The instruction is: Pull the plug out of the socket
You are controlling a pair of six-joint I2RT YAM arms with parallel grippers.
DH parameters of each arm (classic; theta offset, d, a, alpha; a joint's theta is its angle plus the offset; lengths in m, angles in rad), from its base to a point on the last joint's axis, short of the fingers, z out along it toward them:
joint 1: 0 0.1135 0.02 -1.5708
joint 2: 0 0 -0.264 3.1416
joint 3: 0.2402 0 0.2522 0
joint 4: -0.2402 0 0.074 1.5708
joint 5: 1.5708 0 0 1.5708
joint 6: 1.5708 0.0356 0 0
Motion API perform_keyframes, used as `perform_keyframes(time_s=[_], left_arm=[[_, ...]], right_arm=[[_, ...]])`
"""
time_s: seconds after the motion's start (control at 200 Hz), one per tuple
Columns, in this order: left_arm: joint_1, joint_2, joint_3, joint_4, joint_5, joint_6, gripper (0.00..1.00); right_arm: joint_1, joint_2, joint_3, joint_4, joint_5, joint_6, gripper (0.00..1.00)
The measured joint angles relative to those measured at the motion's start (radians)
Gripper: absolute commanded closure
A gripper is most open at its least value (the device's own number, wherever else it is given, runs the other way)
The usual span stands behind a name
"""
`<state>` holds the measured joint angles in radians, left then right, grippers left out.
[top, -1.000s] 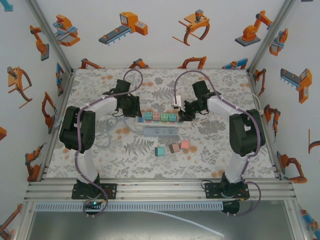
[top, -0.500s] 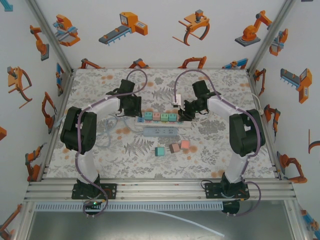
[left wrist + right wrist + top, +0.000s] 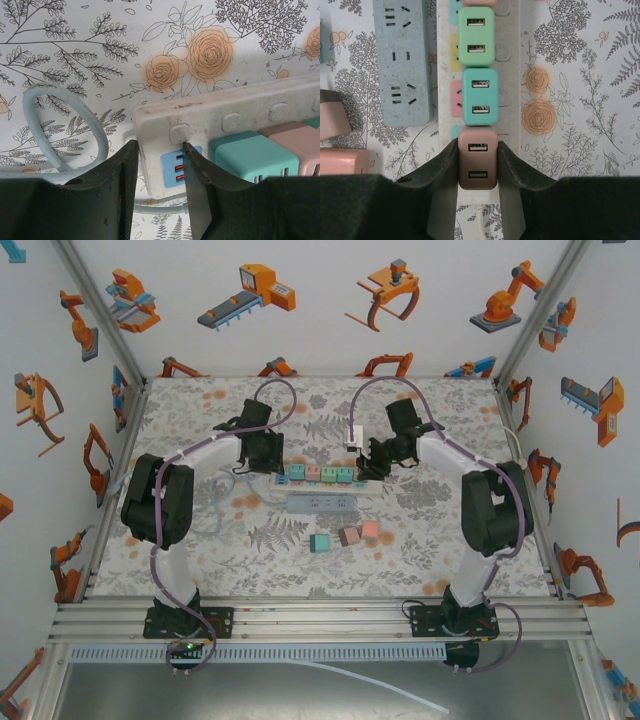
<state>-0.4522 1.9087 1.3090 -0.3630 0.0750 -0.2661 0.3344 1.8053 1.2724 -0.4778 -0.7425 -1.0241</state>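
Matt printed floral cover on the table — smooth, paper-like. The white socket strip is scuffed plastic; the brown plug is smooth satin plastic — gripper fingers matt dark.

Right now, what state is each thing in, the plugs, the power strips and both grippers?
Brown plug: seated in the white power strip, clamped by the right gripper.
Teal plug: plugged in.
Green plug: plugged in.
Left gripper: shut on the white strip's end, astride the blue USB panel.
Blue-grey power strip: sockets empty.
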Motion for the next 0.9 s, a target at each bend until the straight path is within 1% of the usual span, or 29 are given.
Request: perform_keyframes(time_s=[0.255, 0.346, 0.446, 0.521, 0.646, 0.686, 0.701, 0.726, 0.736, 0.761, 0.831, 0.876, 0.886, 0.901], left_arm=[[-0.001, -0.010, -0.002, 0.001, 0.000, 0.000, 0.58], [0.000, -0.014, -0.002, -0.009, 0.003, 0.001, 0.56], [0.001, -0.024, -0.001, -0.048, 0.001, 0.009, 0.55], [0.003, -0.040, 0.000, -0.079, 0.002, 0.016, 0.53], [0.013, -0.106, 0.000, -0.113, 0.022, 0.024, 0.52], [0.016, -0.148, 0.001, -0.116, 0.033, 0.030, 0.52], [0.017, -0.157, 0.001, -0.116, 0.035, 0.031, 0.51], [0.020, -0.183, 0.001, -0.115, 0.043, 0.035, 0.51], [0.020, -0.202, 0.001, -0.115, 0.051, 0.038, 0.51], [0.022, -0.220, 0.001, -0.114, 0.058, 0.040, 0.50], [0.023, -0.310, 0.000, -0.104, 0.103, 0.061, 0.49], [0.022, -0.364, -0.009, -0.087, 0.134, 0.076, 0.48], [0.022, -0.370, -0.010, -0.085, 0.137, 0.079, 0.48], [0.022, -0.394, -0.015, -0.081, 0.152, 0.084, 0.48]], right_arm=[[0.000, -0.062, -0.010, 0.047, 0.011, 0.034, 0.99], [0.002, -0.113, -0.038, 0.074, 0.007, 0.061, 0.99], [0.009, -0.186, -0.082, 0.112, 0.008, 0.135, 1.00], [0.013, -0.245, -0.113, 0.162, 0.036, 0.260, 1.00], [0.014, -0.342, -0.141, 0.223, 0.144, 0.541, 1.00], [0.014, -0.379, -0.148, 0.238, 0.182, 0.644, 1.00], [0.014, -0.387, -0.149, 0.239, 0.189, 0.657, 1.00], [0.014, -0.410, -0.154, 0.248, 0.213, 0.723, 1.00], [0.014, -0.431, -0.163, 0.259, 0.233, 0.773, 1.00], [0.014, -0.448, -0.170, 0.262, 0.248, 0.812, 1.00], [0.014, -0.532, -0.213, 0.264, 0.326, 1.007, 1.00], [0.014, -0.583, -0.243, 0.258, 0.366, 1.111, 1.00], [0.014, -0.583, -0.243, 0.258, 0.366, 1.111, 1.00], [0.014, -0.610, -0.260, 0.255, 0.383, 1.164, 1.00]])
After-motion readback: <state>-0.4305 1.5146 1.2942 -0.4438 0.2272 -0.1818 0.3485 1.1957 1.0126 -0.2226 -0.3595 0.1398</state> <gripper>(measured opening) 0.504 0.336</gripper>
